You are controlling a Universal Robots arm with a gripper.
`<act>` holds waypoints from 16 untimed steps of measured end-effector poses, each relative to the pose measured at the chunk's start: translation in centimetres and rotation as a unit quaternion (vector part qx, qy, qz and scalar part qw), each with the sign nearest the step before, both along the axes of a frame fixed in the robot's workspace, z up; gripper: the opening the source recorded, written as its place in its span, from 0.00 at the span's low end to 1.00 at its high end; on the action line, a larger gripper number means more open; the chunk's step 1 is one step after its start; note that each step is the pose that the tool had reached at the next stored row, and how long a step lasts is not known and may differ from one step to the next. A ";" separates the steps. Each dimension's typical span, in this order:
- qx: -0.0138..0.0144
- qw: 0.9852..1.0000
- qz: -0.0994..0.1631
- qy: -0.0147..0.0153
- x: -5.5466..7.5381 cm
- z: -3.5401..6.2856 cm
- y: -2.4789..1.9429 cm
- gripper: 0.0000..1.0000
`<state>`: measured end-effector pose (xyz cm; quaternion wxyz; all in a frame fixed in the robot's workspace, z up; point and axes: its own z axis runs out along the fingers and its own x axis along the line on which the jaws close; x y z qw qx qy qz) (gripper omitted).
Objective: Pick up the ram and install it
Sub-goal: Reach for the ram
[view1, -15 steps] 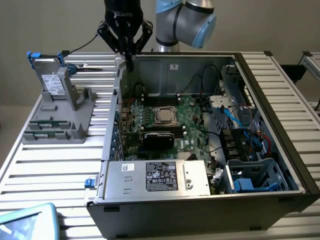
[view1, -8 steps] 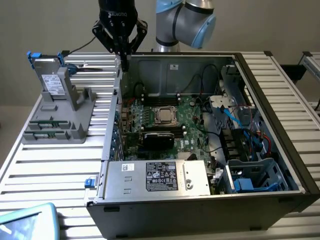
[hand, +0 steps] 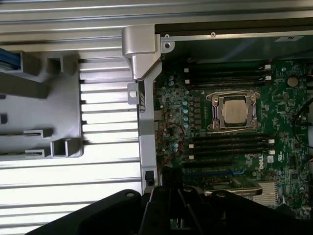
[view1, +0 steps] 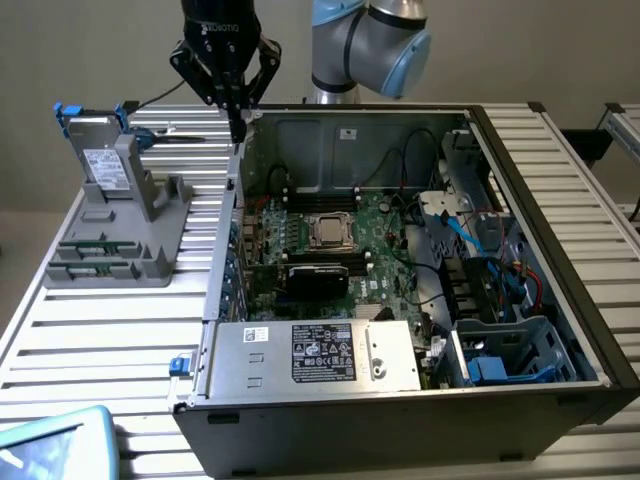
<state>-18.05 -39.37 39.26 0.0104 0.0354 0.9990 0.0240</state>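
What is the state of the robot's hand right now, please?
Hand: closed; whether it holds anything cannot be told.

The exterior view's top edge is cutting off my arm (view1: 370, 35). My gripper (view1: 237, 125) is appearing too small to tell whether it is pinching anything. In the wrist view its dark body is hiding part of the motherboard (hand: 283, 103).

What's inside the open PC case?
Motherboard with CPU socket, black memory slots on both sides of it, power supply, cables, drive cage. Whatever lies under the power supply is hidden.
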 end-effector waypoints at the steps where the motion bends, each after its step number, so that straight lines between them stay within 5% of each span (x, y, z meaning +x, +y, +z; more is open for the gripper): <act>1: 0.000 1.000 0.000 0.000 -0.2 0.00 0.02 0.11; 16: 0.000 1.000 0.000 0.000 -4.5 0.00 0.23 0.11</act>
